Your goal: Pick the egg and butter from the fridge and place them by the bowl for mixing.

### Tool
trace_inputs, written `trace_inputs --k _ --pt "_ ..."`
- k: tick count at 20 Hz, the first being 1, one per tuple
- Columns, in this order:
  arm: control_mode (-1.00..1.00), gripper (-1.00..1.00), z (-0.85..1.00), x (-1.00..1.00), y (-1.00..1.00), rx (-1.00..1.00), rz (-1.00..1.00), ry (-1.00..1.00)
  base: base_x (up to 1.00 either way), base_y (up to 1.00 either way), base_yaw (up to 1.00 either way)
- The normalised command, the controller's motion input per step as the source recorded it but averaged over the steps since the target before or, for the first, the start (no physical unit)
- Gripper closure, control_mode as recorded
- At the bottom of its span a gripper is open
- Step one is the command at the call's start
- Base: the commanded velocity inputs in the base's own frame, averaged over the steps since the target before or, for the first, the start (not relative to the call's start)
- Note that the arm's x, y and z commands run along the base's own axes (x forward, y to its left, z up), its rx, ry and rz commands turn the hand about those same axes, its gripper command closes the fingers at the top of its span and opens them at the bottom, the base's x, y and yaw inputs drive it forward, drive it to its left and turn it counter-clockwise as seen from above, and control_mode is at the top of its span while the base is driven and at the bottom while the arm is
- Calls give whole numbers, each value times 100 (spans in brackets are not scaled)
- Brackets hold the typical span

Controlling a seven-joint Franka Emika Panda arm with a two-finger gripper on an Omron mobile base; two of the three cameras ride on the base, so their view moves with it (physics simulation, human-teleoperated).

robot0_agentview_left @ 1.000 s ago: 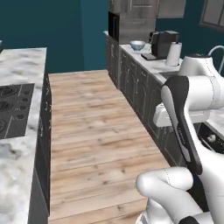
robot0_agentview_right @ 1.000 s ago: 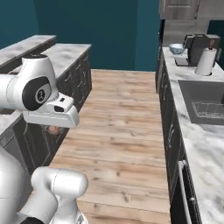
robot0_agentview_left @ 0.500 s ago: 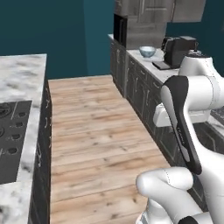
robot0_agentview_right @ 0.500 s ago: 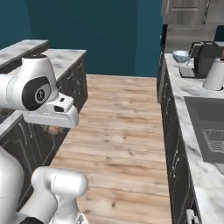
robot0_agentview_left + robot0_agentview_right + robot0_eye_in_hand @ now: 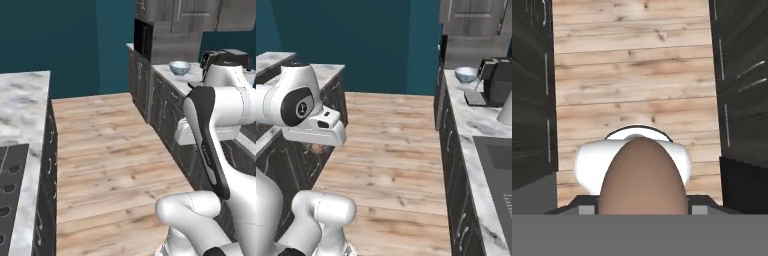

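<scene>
From the base I'm looking down a wooden floor (image 5: pixel 110 150) between dark cabinets (image 5: pixel 453 150), with a marble counter (image 5: pixel 476 125) running along the right. The pale bowl (image 5: pixel 179 67) sits on that counter, far ahead near its end, beside a dark coffee machine (image 5: pixel 498 80). In the hand view the egg (image 5: pixel 643 177) is a smooth brown oval, close to the lens, seated between the fingers. My gripper (image 5: pixel 643 207) is partly closed and holding the egg, which hangs over the floor.
</scene>
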Motion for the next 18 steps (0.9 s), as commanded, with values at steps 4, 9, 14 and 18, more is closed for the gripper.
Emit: trace_inputs --k 4,9,14,18 --pt "100 100 0 0 0 0 0 0 100 24 -15" --pt "100 100 0 0 0 0 0 0 100 40 -15" --pt "100 100 0 0 0 0 0 0 100 50 -15" --pt "100 100 0 0 0 0 0 0 100 49 -18"
